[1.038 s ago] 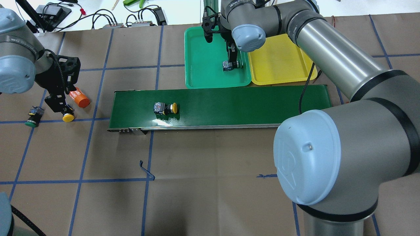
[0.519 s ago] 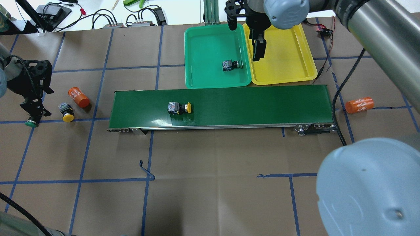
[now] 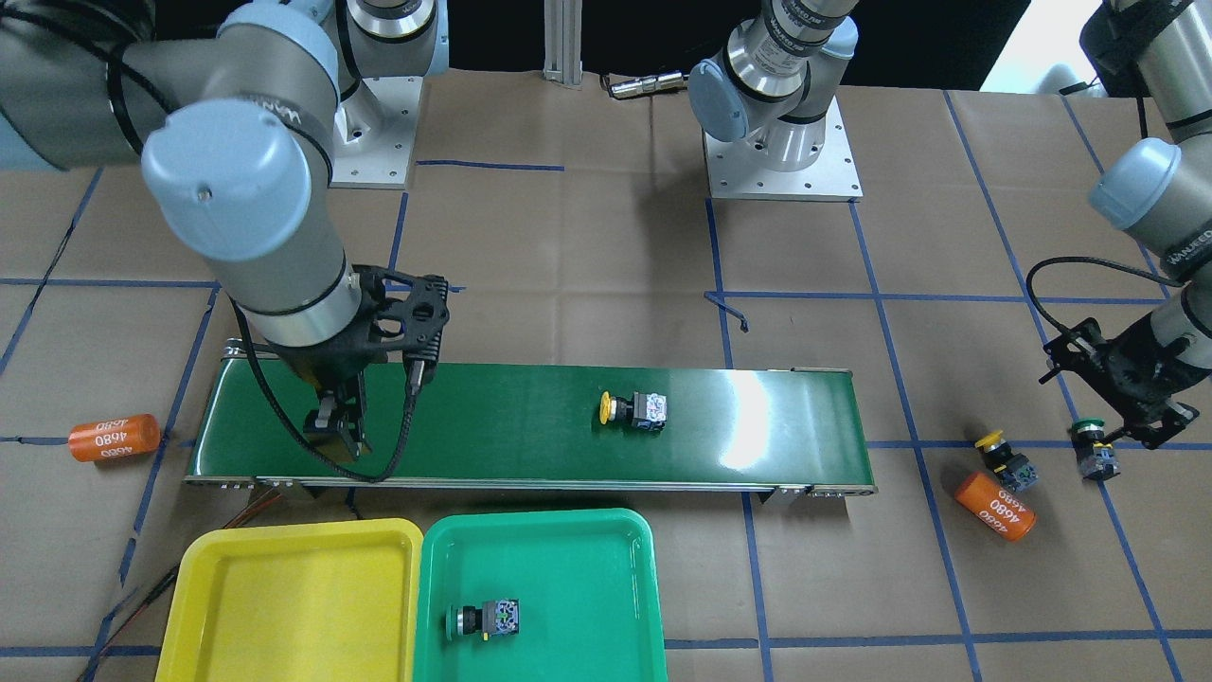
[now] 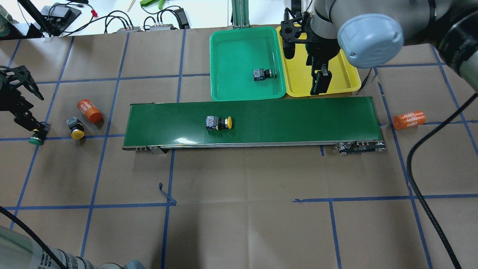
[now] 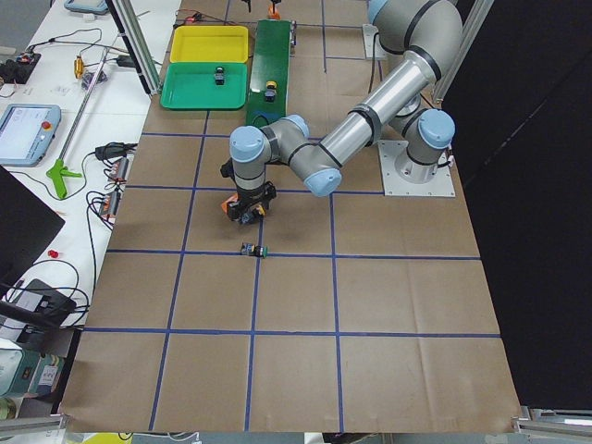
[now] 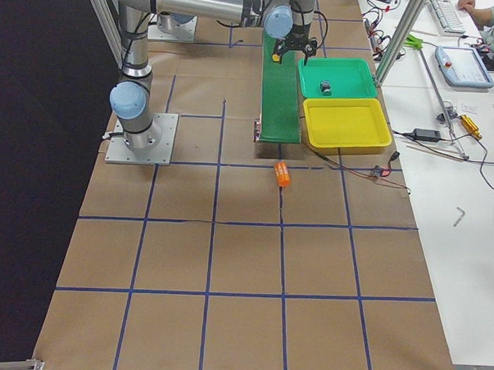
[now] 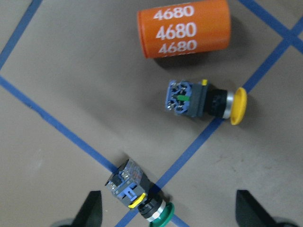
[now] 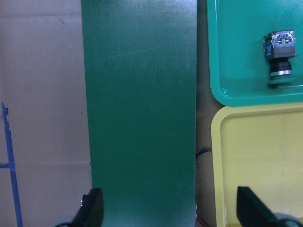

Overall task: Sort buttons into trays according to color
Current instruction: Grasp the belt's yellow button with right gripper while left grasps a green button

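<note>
A green button (image 4: 264,73) lies on its side in the green tray (image 4: 231,59); it also shows in the right wrist view (image 8: 280,56). The yellow tray (image 4: 298,74) beside it holds nothing. A yellow button (image 4: 219,122) lies on the conveyor belt (image 4: 280,116). Another yellow button (image 4: 75,128) and a green button (image 4: 37,136) lie on the table at the left. My left gripper (image 4: 28,123) hangs open over that green button (image 7: 139,196), which lies well below its fingers. My right gripper (image 4: 320,84) is open and empty over the yellow tray's near edge by the belt.
One orange cylinder marked 4680 (image 4: 89,111) lies next to the left yellow button, and another (image 4: 409,120) lies off the belt's right end. Cables and boxes lie beyond the table's far edge. Blue tape lines cross the brown paper.
My right gripper left the green button in the green tray and moved over the yellow tray toward the belt. My left gripper moved from the yellow button to the green one. The belt's button travelled right.
</note>
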{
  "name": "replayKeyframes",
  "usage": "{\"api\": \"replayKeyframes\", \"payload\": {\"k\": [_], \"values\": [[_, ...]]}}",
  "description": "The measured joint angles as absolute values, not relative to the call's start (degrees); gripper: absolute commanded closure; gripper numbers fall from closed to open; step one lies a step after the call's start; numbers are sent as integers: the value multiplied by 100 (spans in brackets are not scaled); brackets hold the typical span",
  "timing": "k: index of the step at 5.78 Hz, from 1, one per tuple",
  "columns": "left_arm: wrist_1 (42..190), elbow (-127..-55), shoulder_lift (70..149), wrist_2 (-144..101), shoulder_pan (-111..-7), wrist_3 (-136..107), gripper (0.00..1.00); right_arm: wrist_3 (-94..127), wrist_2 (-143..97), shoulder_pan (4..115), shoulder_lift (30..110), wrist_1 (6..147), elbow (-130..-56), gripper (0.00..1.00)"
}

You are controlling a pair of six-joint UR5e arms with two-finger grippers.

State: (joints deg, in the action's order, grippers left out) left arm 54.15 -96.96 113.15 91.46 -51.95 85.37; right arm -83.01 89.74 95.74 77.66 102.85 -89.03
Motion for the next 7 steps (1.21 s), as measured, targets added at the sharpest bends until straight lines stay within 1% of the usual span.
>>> {"api": "replayKeyframes", "payload": {"k": [1, 2, 3, 4, 5, 6, 7], "values": [[5271, -9605, 11566, 9025, -5023, 7987, 1, -8269, 8947, 9595, 7803, 10356, -9010, 0], [5228, -9520, 11807, 8847, -4876, 7551, 1, -8177, 8926, 9654, 7664, 10553, -9069, 0], [5207, -9439, 12039, 8767, -4813, 7297, 17, -7965, 8916, 9814, 7393, 10957, -9151, 0], [5161, -9365, 12243, 8744, -4792, 7210, 49, -7750, 8913, 10034, 7101, 11460, -9270, 0], [5117, -9323, 12369, 8741, -4785, 7194, 78, -7507, 8912, 10205, 6887, 11882, -9394, 0], [5103, -9312, 12411, 8746, -4782, 7190, 96, -7278, 8915, 10345, 6779, 12097, -9468, 0], [5102, -9306, 12390, 8754, -4782, 7187, 100, -7181, 8917, 10441, 6736, 12154, -9506, 0]]}}
